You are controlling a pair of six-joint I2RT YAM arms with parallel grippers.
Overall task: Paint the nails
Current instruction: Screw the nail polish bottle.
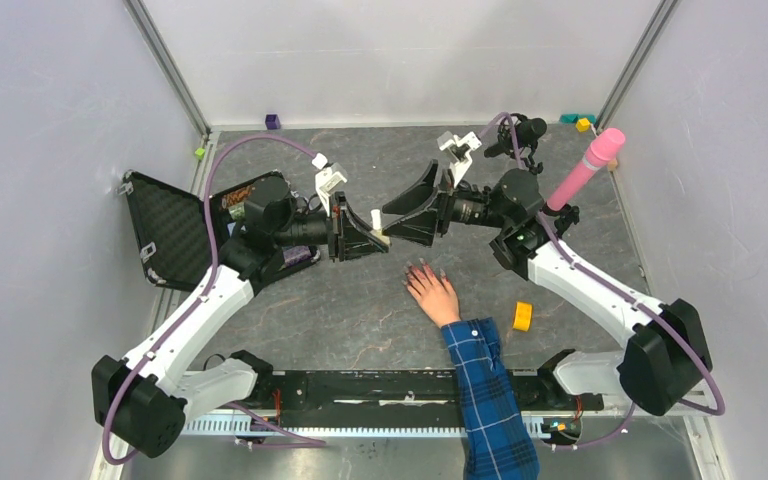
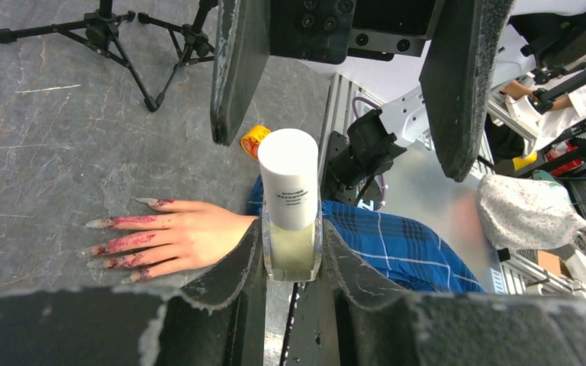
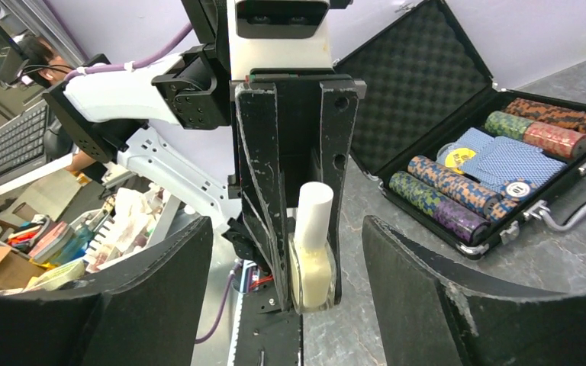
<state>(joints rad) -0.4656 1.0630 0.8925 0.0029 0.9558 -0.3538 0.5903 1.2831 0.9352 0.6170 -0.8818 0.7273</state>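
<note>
My left gripper [image 1: 375, 238] is shut on a small glass bottle [image 2: 290, 206] of pale liquid with a tall white cap, held upright above the table; the bottle also shows in the right wrist view [image 3: 313, 244]. My right gripper [image 1: 400, 215] is open and empty, facing the bottle from the right, its jaws apart on either side of the cap's line [image 3: 288, 229]. A pale hand [image 1: 432, 290] with a blue plaid sleeve [image 1: 485, 385] lies flat on the table below both grippers. Its long nails [image 2: 99, 223] and fingers are smeared dark pink-red.
An open black case [image 1: 175, 230] with poker chips [image 3: 496, 168] lies at the left. A yellow tape roll [image 1: 522, 316] sits right of the sleeve. A pink cylinder [image 1: 585, 170] and a small black tripod [image 1: 520, 135] stand at the back right.
</note>
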